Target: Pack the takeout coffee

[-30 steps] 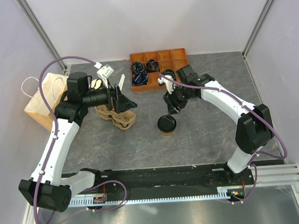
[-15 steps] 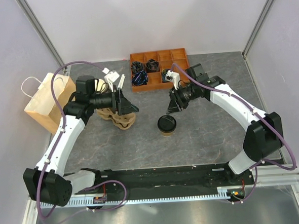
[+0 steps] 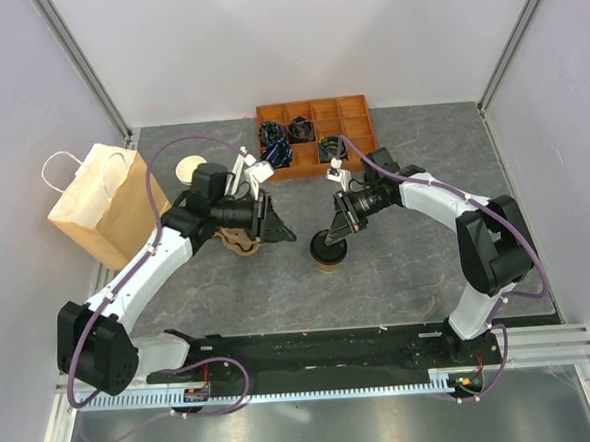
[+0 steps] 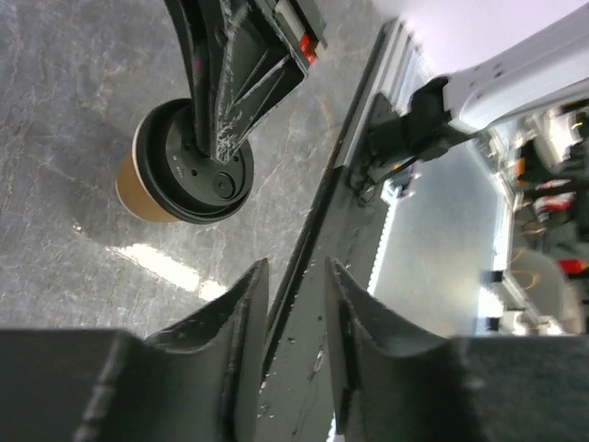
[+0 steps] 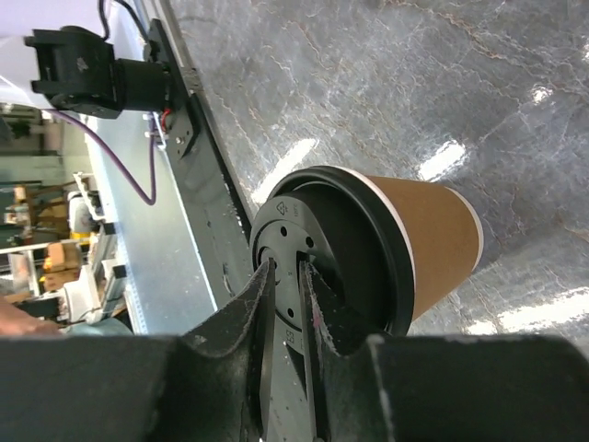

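Note:
The takeout coffee (image 3: 327, 251) is a brown paper cup with a black lid, standing upright on the grey table near the middle. In the right wrist view the cup (image 5: 433, 235) sits near the middle of the frame. My right gripper (image 5: 287, 267) has its tips resting on the middle of the lid (image 5: 317, 235), jaws a narrow slit apart with nothing between them. From above, the right gripper (image 3: 334, 234) sits on the cup's top. My left gripper (image 3: 284, 232) hovers just left of the cup, jaws slightly apart and empty. The left wrist view shows the coffee (image 4: 179, 166) ahead of the left gripper (image 4: 294, 272).
A pulp cup carrier (image 3: 238, 244) lies under the left arm. A brown paper bag (image 3: 93, 198) stands at the left. A lidless cup (image 3: 185, 171) sits beside it. An orange compartment tray (image 3: 353, 104) is at the back. The black base rail (image 3: 313, 345) runs along the near edge.
Both arms swung inward toward the coffee. The right gripper dropped from behind the cup onto its lid. Both pairs of jaws narrowed, the left from wide open.

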Available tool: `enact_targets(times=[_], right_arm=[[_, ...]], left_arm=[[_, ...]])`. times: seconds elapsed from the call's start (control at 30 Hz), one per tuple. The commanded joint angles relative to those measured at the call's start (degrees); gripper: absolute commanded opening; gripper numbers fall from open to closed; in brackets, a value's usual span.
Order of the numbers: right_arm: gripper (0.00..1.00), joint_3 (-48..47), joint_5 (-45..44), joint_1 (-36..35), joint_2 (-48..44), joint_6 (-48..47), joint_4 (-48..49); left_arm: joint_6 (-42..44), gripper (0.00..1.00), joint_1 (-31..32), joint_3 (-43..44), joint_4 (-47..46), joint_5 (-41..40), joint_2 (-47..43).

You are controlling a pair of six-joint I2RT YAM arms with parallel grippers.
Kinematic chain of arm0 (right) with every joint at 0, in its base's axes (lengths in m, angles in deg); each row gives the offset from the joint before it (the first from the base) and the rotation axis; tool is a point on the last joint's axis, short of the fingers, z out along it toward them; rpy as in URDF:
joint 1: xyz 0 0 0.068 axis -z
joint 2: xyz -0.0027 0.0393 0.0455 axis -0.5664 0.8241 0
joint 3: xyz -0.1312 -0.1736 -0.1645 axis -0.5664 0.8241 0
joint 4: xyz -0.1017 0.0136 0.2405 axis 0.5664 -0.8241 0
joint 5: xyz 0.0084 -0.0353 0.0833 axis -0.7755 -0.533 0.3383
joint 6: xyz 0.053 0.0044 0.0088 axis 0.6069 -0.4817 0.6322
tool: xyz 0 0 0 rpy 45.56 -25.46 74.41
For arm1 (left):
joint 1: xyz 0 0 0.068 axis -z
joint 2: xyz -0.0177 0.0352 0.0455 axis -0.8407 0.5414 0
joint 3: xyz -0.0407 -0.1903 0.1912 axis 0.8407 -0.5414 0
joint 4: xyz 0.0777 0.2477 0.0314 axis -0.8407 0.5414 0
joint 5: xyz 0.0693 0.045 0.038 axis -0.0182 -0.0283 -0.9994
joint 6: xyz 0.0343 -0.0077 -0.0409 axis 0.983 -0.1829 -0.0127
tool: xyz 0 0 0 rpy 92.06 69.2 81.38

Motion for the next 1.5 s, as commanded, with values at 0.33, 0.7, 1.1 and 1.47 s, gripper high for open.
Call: enact_targets(times=[0.33,0.7,1.1,1.47], right_arm=[[0.18,3.10,-1.88,1.34,2.93,-1.24,2.04],[0.18,2.93,-4.17,1.25,2.67,-1.50,2.12],[0.20,3.02,-10.76,-0.15,1.52,-1.33,2.39],[0.20,2.05,-9.97,-0.24,2.40,-0.71,2.39]], left_arm=[[20.05,0.11,22.63,10.60,4.18,-42.89,6.87],[24.20,0.10,30.37,7.20,4.18,-48.96,12.14],[21.48,0.05,29.49,2.61,3.92,-49.06,14.63],[21.48,0.07,30.37,12.19,8.40,-45.02,8.28]])
